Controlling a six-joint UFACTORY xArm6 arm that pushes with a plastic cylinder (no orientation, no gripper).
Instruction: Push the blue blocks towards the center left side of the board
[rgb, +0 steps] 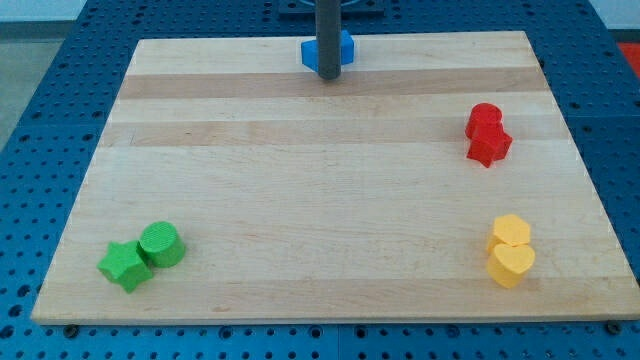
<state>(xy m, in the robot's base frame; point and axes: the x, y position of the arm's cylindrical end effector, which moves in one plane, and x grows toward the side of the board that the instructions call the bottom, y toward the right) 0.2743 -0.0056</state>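
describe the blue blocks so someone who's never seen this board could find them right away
Start at the wooden board and follow its edge at the view's top to about the middle. There the two blue blocks sit right behind my tip, which hides much of them, so their shapes are unclear. They are the only blue pieces and sit together, while the red, yellow and green blocks sit in pairs near other edges.

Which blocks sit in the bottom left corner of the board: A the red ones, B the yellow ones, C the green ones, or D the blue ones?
C: the green star block and green round block sit together at the view's bottom left.
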